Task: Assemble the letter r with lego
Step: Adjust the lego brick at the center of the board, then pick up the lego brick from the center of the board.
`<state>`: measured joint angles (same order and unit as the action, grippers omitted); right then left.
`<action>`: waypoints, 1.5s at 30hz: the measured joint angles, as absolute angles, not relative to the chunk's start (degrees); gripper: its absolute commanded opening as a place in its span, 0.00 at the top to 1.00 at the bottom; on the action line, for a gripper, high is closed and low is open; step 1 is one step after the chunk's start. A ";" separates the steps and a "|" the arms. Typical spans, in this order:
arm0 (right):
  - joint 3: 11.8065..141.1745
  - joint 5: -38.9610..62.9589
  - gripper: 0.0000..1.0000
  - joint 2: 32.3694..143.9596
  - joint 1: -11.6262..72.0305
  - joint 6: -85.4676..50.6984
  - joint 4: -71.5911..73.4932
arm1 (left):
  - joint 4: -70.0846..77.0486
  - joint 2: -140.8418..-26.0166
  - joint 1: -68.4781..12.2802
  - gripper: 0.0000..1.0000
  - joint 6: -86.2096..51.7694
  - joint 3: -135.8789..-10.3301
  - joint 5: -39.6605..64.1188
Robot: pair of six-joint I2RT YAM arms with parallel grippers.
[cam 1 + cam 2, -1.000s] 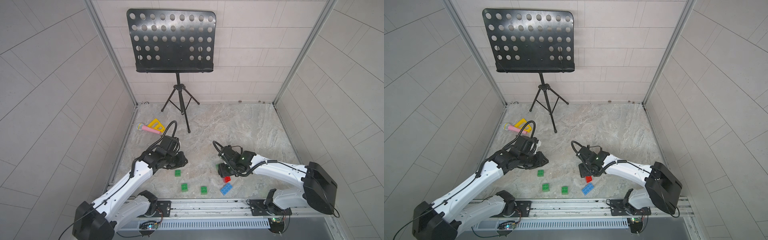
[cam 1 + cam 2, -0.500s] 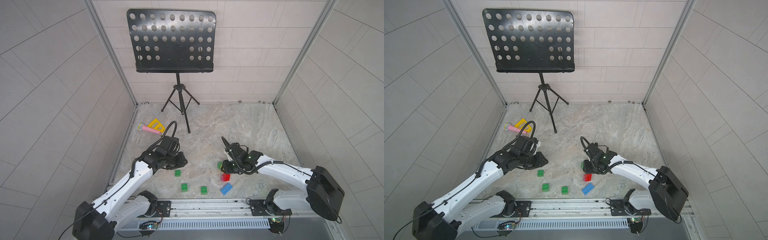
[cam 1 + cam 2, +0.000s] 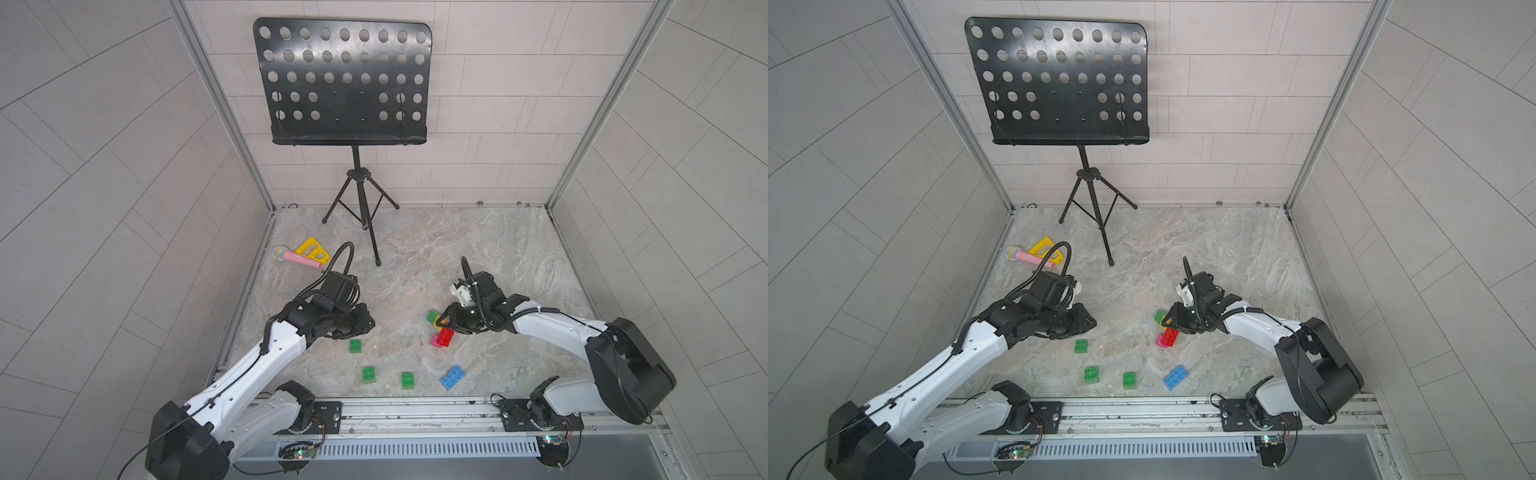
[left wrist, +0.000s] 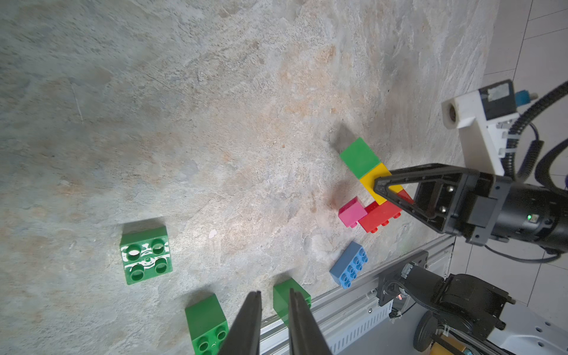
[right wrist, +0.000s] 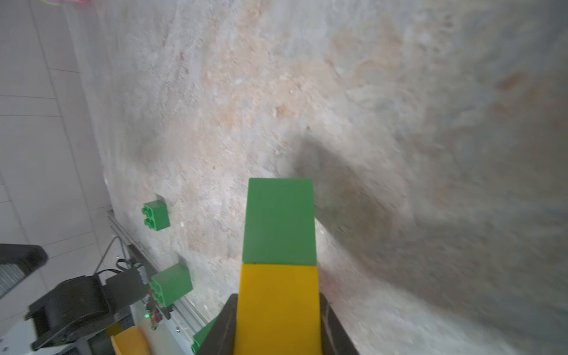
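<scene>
Right wrist view: low-reaching right gripper (image 5: pixel 278 302) clamps yellow brick (image 5: pixel 278 285).

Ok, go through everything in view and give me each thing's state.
right hand: shut on the yellow brick.
left hand: slightly open, empty.
yellow brick: gripped, joined to a green brick.
red brick: touching the yellow brick and a pink brick.
loose green bricks: unattached.
blue brick: loose, studs up.
music stand: upright.
toy microphone: lying down.
</scene>
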<state>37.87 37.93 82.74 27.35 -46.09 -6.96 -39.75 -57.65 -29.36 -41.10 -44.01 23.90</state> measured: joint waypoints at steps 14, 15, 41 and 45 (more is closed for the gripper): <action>59.70 45.04 0.27 104.09 21.08 -40.62 -9.43 | -41.12 -57.80 -29.36 0.77 -40.84 -44.84 22.26; 62.24 44.10 0.26 104.18 20.67 -38.89 -11.97 | -41.34 -57.89 -29.36 0.76 -40.58 -45.19 21.89; 53.91 14.28 0.22 73.97 56.05 -51.57 -42.22 | -51.62 -53.10 -29.52 0.34 -36.84 -46.30 11.66; 55.83 11.16 0.21 77.93 63.51 -57.82 -40.49 | -52.36 -49.10 -30.33 0.25 -38.87 -44.84 12.21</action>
<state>55.83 11.16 77.93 63.51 -57.82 -40.49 -52.36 -49.10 -30.33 -38.87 -44.84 12.21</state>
